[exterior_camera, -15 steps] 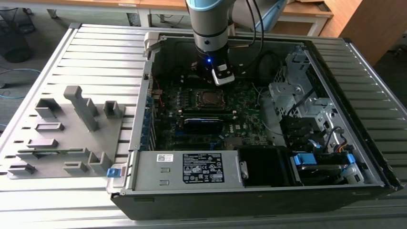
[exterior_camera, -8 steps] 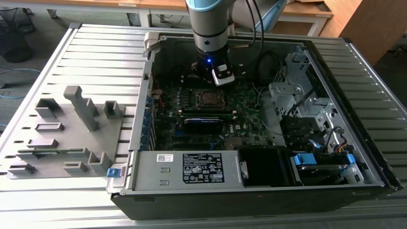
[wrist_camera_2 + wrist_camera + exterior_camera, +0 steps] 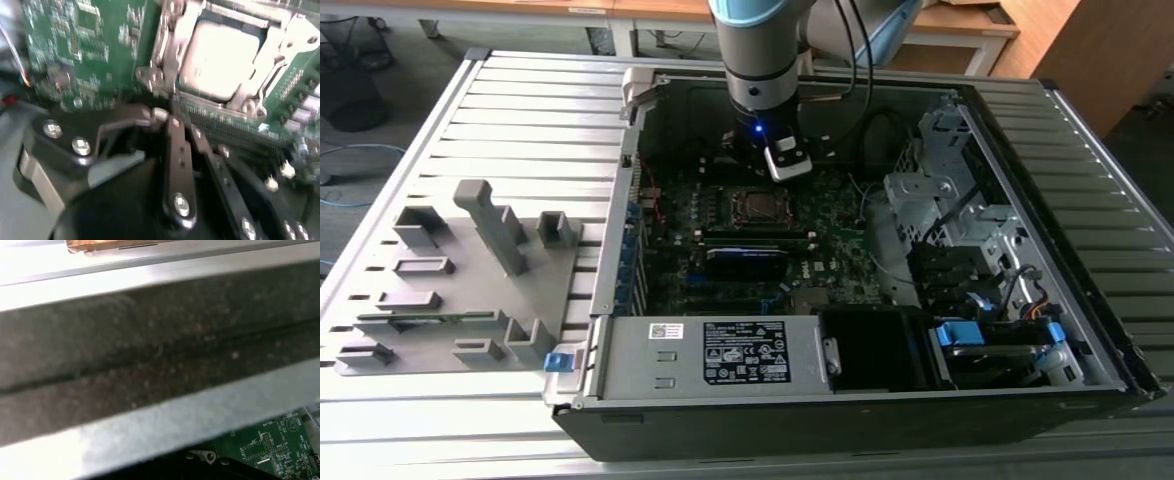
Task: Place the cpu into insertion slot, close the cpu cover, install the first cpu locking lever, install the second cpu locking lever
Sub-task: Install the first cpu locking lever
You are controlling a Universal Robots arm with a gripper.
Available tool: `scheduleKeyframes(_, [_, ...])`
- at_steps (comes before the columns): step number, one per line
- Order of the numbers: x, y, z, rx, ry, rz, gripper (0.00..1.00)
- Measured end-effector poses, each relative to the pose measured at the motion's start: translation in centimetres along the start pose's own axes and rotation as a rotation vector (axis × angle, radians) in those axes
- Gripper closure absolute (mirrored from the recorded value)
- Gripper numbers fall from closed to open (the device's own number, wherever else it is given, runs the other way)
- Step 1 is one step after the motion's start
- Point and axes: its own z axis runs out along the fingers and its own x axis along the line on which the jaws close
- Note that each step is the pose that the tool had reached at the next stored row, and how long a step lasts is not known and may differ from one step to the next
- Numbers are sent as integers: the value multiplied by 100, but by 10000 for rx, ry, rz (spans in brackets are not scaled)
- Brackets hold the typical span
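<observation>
The cpu (image 3: 220, 55), a square chip with a dull silver top, lies in the insertion slot (image 3: 735, 194) on the green motherboard (image 3: 821, 225). The cpu cover (image 3: 165, 45), a silver frame, lies down around the chip. My gripper (image 3: 172, 114) hangs just beside the socket, its black fingers (image 3: 176, 165) drawn together at the tips. A thin bent metal lever (image 3: 125, 124) runs right by the fingertips; I cannot tell if they touch it. In the exterior view my gripper (image 3: 781, 168) sits low inside the case, just behind the socket.
The open computer case (image 3: 620, 130) walls in the work area; its grey wall (image 3: 150, 340) is close to the wrist. A power supply (image 3: 720, 350) lies in front, a drive cage (image 3: 934, 200) and cables on the exterior view's right. A grey fixture tray (image 3: 454, 270) sits outside.
</observation>
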Motion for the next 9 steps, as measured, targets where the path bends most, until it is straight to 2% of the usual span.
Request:
scheduleKeyframes(4, [-4, 7, -16, -123, 18, 25, 89])
scheduleKeyframes(9, [-19, 28, -123, -136, 32, 29, 89])
